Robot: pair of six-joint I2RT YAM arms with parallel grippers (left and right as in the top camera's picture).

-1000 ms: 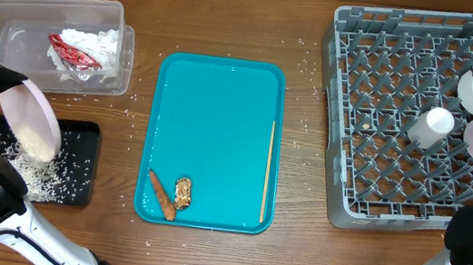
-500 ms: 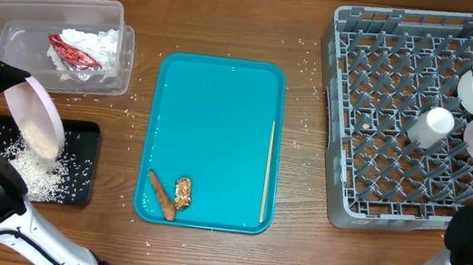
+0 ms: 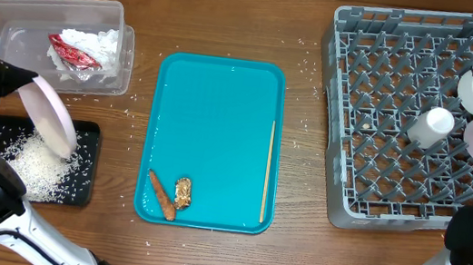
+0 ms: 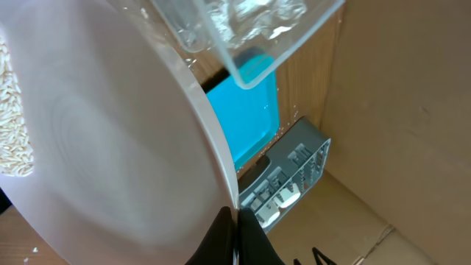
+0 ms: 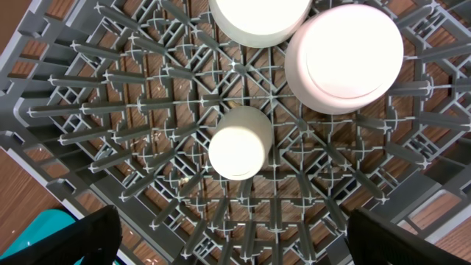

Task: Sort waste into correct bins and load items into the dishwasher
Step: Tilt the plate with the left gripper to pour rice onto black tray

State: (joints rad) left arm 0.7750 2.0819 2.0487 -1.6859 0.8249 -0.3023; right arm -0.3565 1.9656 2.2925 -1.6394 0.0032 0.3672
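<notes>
wooden desk is spreading out under both my arms, with loose rice grains scattered on it. my left end effector (image 3: 27, 84) is closed down tight on the rim of the large white plate (image 3: 48, 115), pinching its near edge. the plate is hanging out from my fingertips, over the black tray (image 3: 94, 159) just beneath it. a pile of rice (image 3: 35, 166) is lying on that tray below the plate's low edge. in the left wrist view a patch of grains is clinging to the plate face (image 4: 11, 110).

the step in hand, as i judge it, is tipping the rice off the plate into the tray. the plate is standing steeply tilted, seen nearly edge-on from above. its long axis is running from my fingertips down and away toward the tray. its eating face seems to be turning downward, toward the pile.

next i am probably needing a steeper tilt or a small shake to drop the last grains. then the plate is needing a long carry to the grey rack (image 3: 378, 169), well away from this end effector, past the teal tray (image 3: 218, 130).

my right end effector (image 5: 232, 217) is hovering above the rack, jaws wide apart and gripping nothing. directly under it are two bowls (image 5: 346, 55) and a small cup (image 5: 237, 151).
</notes>
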